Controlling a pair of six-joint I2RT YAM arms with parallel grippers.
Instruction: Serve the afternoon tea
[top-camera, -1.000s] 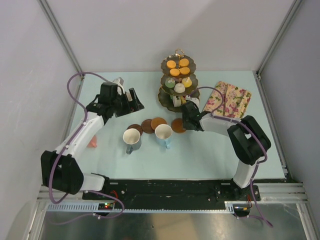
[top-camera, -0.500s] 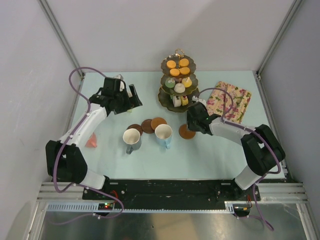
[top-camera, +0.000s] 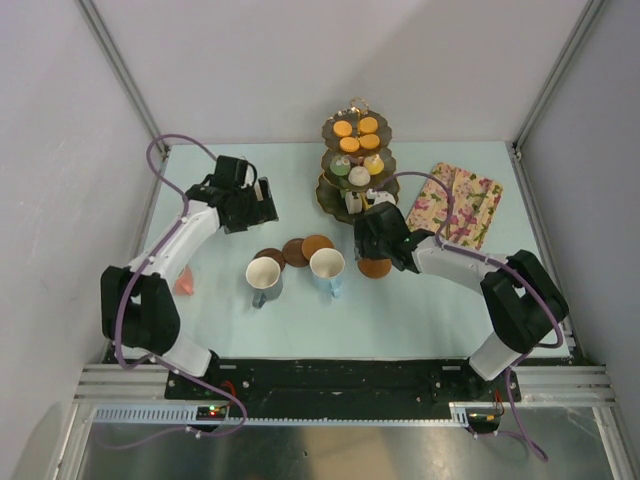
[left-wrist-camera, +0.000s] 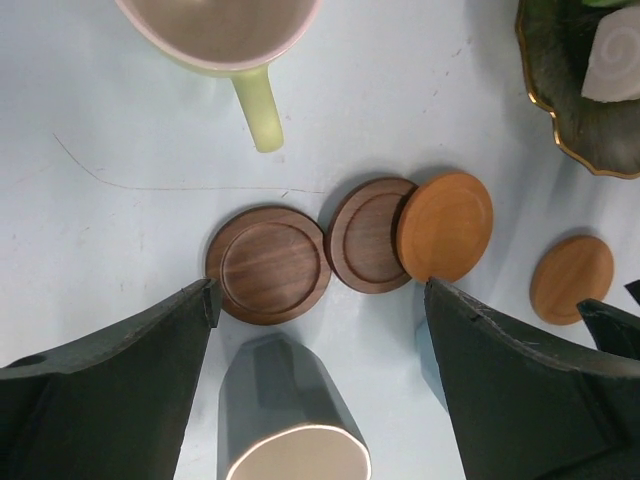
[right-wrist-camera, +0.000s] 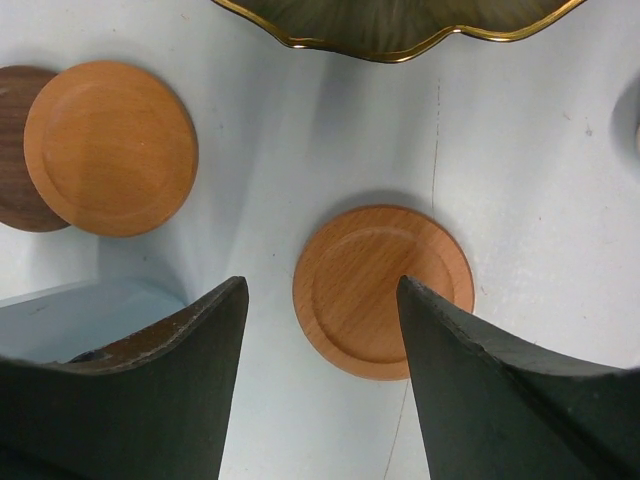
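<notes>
Beside the stand (top-camera: 355, 165): a loose coaster (right-wrist-camera: 383, 290) lay flat on the table (top-camera: 420, 300), apart from the stand's gold rim and from the blue mug (top-camera: 327, 266).
Right gripper (right-wrist-camera: 320, 288): fingers spread wide, holding nothing. They straddled the loose coaster from above. Whether the tips touched the table could not be told.
Left gripper (left-wrist-camera: 320, 300): spread wide and empty, hanging over the coaster row (left-wrist-camera: 368, 248) and the grey mug (left-wrist-camera: 290, 440).
Coaster row: three coasters between the mugs and the stand, with the light one overlapping the middle dark one.
Mugs: grey and blue stood on bare table just beside the row. The yellow-green mug (left-wrist-camera: 215, 25) stood beyond it. A pink mug was partly in view by the left arm.
Cakes (top-camera: 356, 135): on all three tiers.
Step (judged): setting out coasters. No mug yet sat on one, so the task was at an early stage.
Next move (judged): the right arm needed to move away from the coaster it had set down. A flat coaster gives little to pinch, so a slip was likely. The coaster already lay in a bare spot away from the mugs.
</notes>
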